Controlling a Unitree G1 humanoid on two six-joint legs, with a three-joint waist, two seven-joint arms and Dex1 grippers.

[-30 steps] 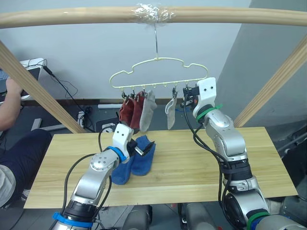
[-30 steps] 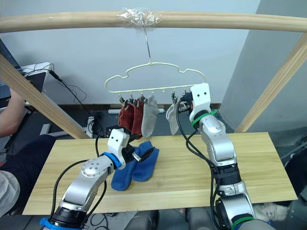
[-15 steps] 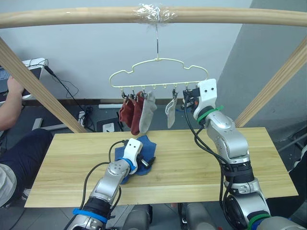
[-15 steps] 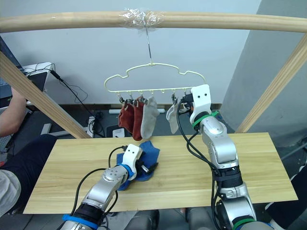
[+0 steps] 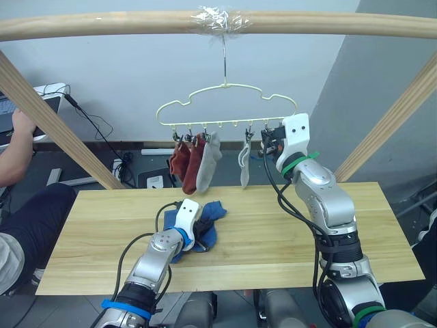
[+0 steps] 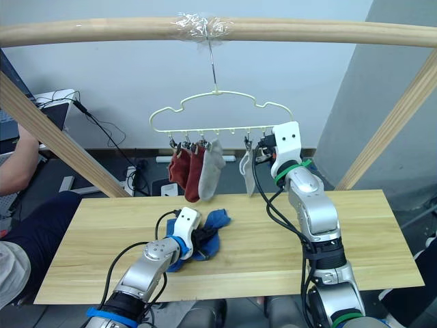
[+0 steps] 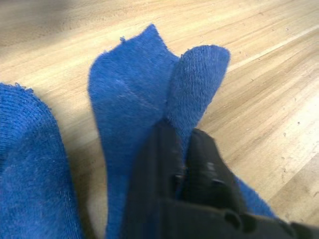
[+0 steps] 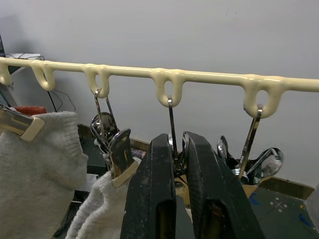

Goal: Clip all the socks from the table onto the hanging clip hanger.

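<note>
- Since a second ago: left claw (image 7: 187, 149) dropped from just above the blue socks down onto the table (image 5: 273, 232), now pinching a fold of a blue sock (image 7: 149, 94), bunched into a heap instead of lying flat.
- Second blue sock (image 7: 25, 164) just beside it, soft fuzzy knit.
- Right claw (image 8: 178, 149) still parked up at the clip hanger (image 5: 225, 102), pressed together on a metal clip (image 8: 172, 119).
- Hanging already: two rust red socks (image 5: 184, 160), one light grey sock (image 5: 208, 160) next to them, another light grey sock (image 5: 244, 160) near the right claw.
- Hanger hooked on a wooden beam (image 5: 102, 24).
</note>
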